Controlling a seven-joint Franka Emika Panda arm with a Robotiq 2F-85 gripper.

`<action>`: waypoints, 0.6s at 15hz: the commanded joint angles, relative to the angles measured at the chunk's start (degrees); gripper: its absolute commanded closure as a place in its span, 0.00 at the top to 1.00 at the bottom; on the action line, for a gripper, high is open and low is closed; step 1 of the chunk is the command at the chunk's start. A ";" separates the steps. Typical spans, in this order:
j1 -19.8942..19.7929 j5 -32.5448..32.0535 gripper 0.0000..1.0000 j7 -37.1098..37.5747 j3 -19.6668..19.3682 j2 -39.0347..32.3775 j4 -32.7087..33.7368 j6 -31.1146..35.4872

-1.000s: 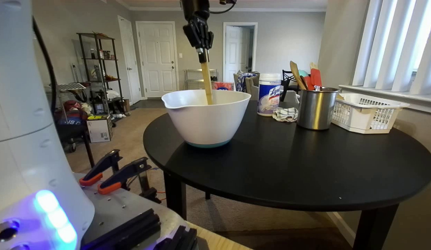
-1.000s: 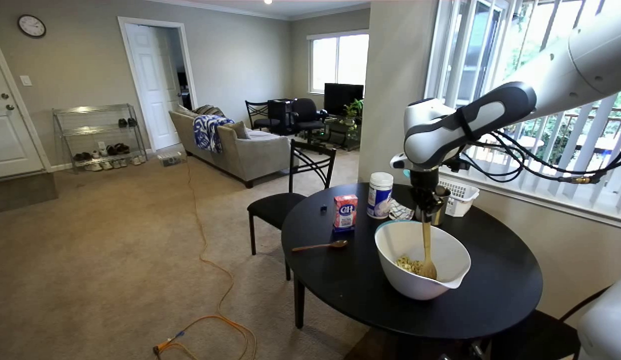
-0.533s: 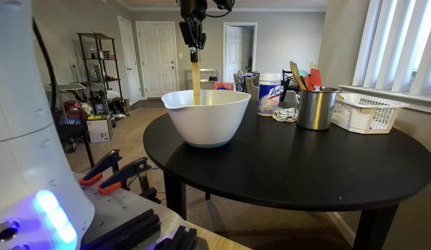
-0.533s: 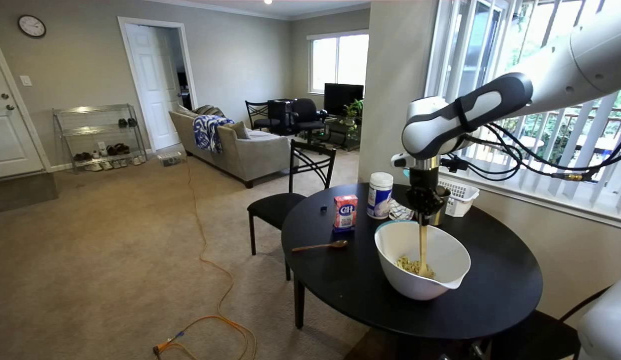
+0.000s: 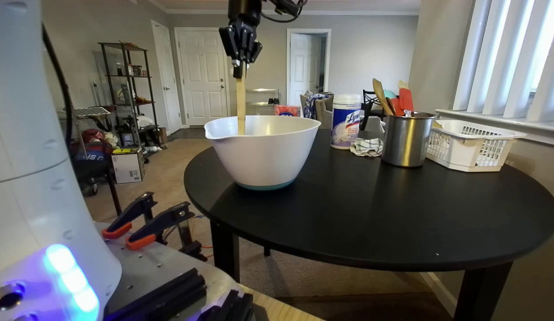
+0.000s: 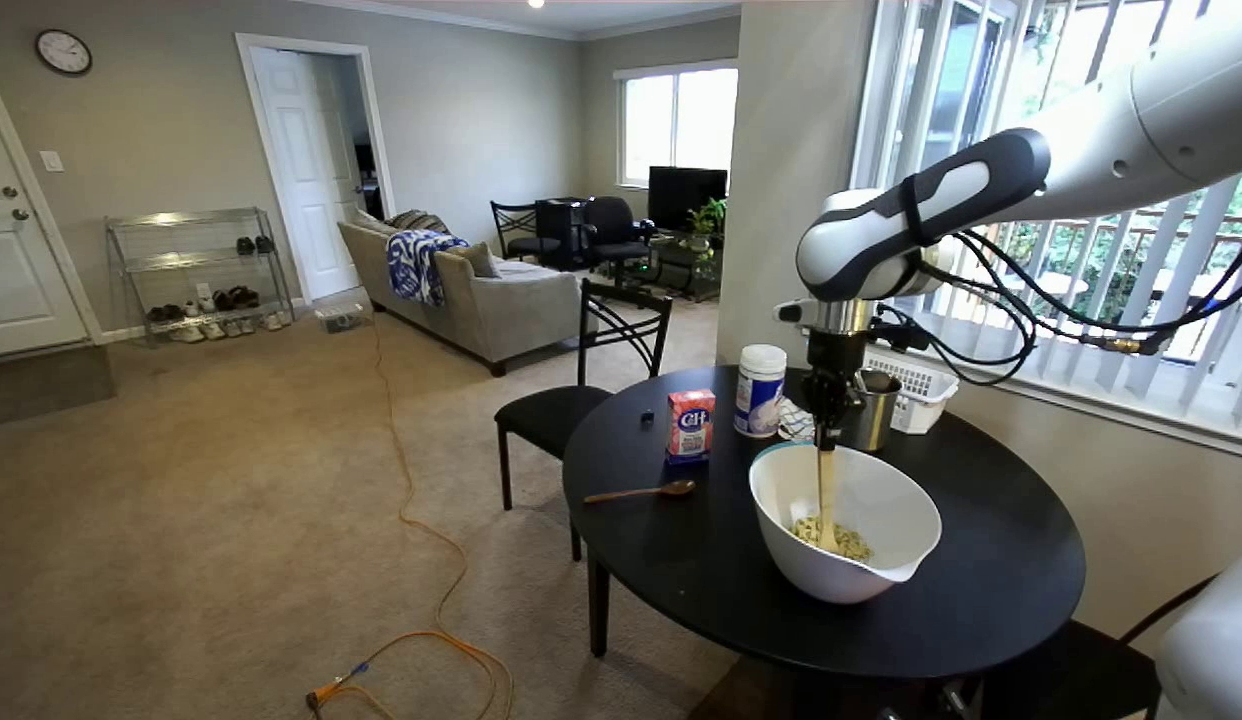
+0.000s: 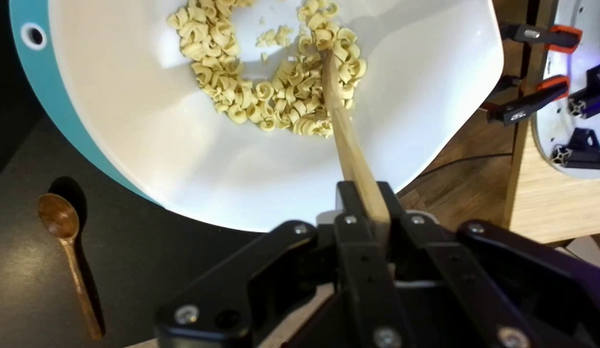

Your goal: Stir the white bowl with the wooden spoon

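The white bowl point(image 5: 263, 158) stands upright on the dark round table; it also shows in an exterior view point(image 6: 816, 575) and the wrist view point(image 7: 261, 179). Curled pale pasta point(image 7: 280, 104) lies in its bottom, pushed into a curved band. My gripper point(image 7: 364, 193) is shut on the handle of the pale wooden spoon point(image 7: 346, 135), above the bowl's rim. In both exterior views the gripper point(image 5: 240, 71) point(image 6: 827, 440) points down and the spoon point(image 5: 241, 107) point(image 6: 826, 495) stands nearly upright. The spoon's lower end is in the pasta; its tip is partly hidden.
A darker small spoon point(image 6: 641, 492) lies on the table point(image 6: 701, 560). Behind the bowl stand a red box point(image 6: 691, 425), a wipes canister point(image 5: 346, 122), a cloth point(image 5: 367, 147), a metal utensil cup point(image 5: 406, 140) and a white basket point(image 5: 466, 149). Clamps point(image 5: 161, 223) sit near the robot base.
In both exterior views my gripper and the held spoon have moved left across the bowl, and the spoon's lower end moved through the pasta. The bowl has shifted very slightly.
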State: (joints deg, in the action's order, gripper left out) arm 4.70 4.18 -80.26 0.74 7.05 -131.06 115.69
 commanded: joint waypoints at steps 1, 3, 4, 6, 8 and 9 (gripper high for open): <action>-0.24 1.64 0.05 8.38 0.50 -0.56 -0.56 3.47; -0.33 1.52 0.05 13.53 0.55 -1.17 -0.32 4.55; -0.36 1.59 0.05 15.81 0.51 -1.29 -0.24 4.83; -0.42 2.43 0.05 19.63 0.24 -1.65 0.20 4.20; -0.43 3.97 0.05 22.35 -0.11 -2.12 0.96 2.88; -0.50 4.61 0.05 23.77 -0.27 -2.19 1.05 3.17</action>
State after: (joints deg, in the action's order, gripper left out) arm 4.55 5.13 -60.37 0.47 6.00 -130.77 118.87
